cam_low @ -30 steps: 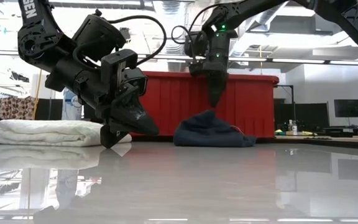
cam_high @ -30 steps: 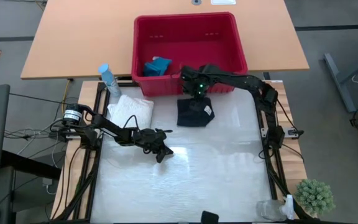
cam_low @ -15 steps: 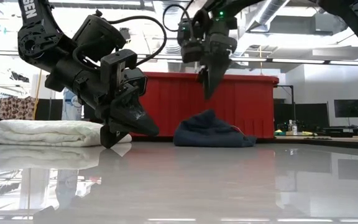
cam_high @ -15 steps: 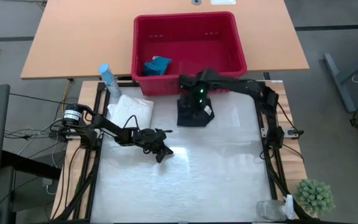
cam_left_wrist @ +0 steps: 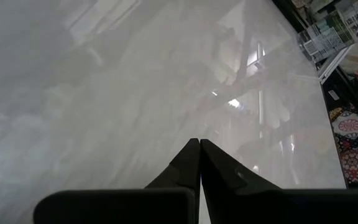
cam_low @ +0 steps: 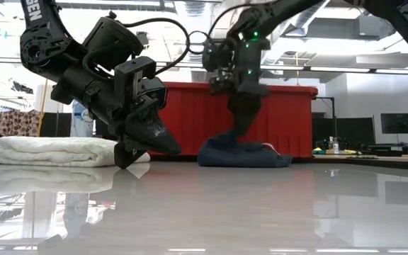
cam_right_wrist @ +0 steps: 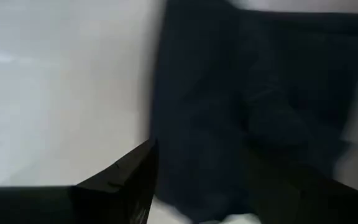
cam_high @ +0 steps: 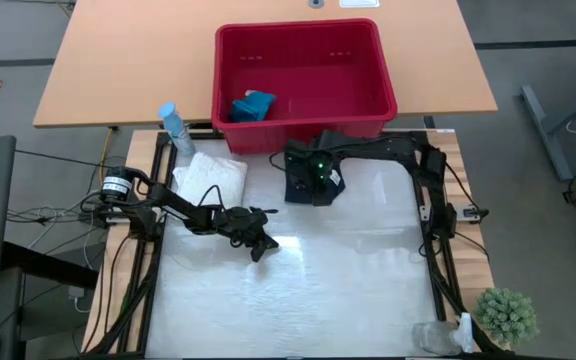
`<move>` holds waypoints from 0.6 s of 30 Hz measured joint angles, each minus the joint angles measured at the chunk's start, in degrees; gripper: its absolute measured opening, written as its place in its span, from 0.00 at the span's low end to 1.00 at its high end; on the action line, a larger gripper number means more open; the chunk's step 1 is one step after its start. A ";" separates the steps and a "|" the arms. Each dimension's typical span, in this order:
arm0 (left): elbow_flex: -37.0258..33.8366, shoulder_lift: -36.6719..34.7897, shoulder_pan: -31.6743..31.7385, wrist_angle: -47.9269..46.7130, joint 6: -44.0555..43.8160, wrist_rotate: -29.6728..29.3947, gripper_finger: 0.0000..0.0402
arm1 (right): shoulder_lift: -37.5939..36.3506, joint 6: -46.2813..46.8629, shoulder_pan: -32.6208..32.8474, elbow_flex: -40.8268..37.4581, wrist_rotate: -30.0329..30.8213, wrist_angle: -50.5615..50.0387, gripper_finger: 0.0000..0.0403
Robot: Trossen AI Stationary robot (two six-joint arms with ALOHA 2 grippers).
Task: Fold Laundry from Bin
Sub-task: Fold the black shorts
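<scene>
My right hand [cam_high: 303, 180] hovers spread open right over the navy cloth [cam_high: 300, 186], so I want one finger under its near edge before pinching, left hand [cam_high: 259, 247] parked closed.

Robotics lab or workshop: a framed test table [cam_high: 298, 300] carries two cabled arms, a wooden desk [cam_high: 128, 50] stands at its far edge, and the low view shows exposed ceiling ducts [cam_low: 310, 21], fluorescent lights and a monitor [cam_low: 397, 123].

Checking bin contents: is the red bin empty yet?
Not empty. A teal-blue cloth lies inside the red bin.
</scene>
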 joint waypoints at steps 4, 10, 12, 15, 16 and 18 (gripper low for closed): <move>0.00 0.00 0.00 0.01 -0.35 -0.20 0.00 | 0.00 1.31 -2.86 -0.53 3.54 5.29 0.62; 0.00 0.00 0.00 0.03 -0.93 -0.48 0.00 | 0.00 5.44 -6.25 -0.53 4.07 8.97 0.62; 0.00 -0.01 0.02 0.03 -1.37 -0.53 0.00 | 0.00 6.59 -6.77 -0.53 4.38 8.99 0.62; 0.00 -0.02 0.02 0.39 -2.17 -1.02 0.00 | 0.00 8.53 -7.11 -0.55 7.92 8.71 0.62; 0.00 -0.02 0.02 0.78 -2.55 -1.24 0.00 | -0.06 8.75 -7.08 -0.55 8.46 8.68 0.62; 0.00 -0.02 0.15 1.44 -2.84 -1.36 0.00 | -0.63 8.78 -6.84 -0.55 8.20 8.24 0.62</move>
